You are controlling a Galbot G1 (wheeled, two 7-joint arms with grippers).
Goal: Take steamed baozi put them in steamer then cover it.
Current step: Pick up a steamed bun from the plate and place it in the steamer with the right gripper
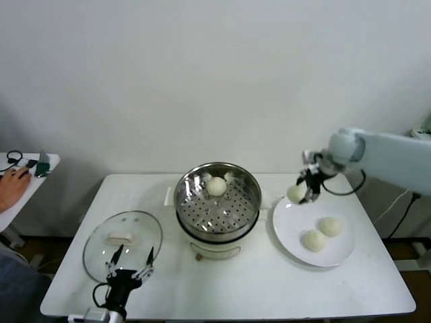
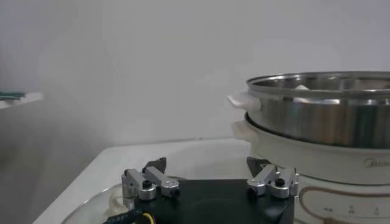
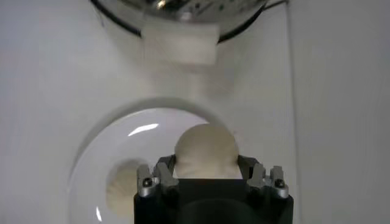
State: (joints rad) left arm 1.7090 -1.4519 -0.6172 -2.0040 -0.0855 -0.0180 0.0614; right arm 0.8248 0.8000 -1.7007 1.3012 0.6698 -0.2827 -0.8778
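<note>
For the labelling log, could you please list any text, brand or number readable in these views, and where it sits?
Nothing can be read.
Faint grey marks on the white base of the steamer, left wrist view: too blurred to read.
Small markings on its front panel: also illegible.

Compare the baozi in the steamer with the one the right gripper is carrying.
The baozi in the steamer rests free on the perforated floor near the back wall; the carried baozi is clamped in the right gripper, over the white plate's rim, outside the steamer. Both are round, smooth and cream-white.
</note>
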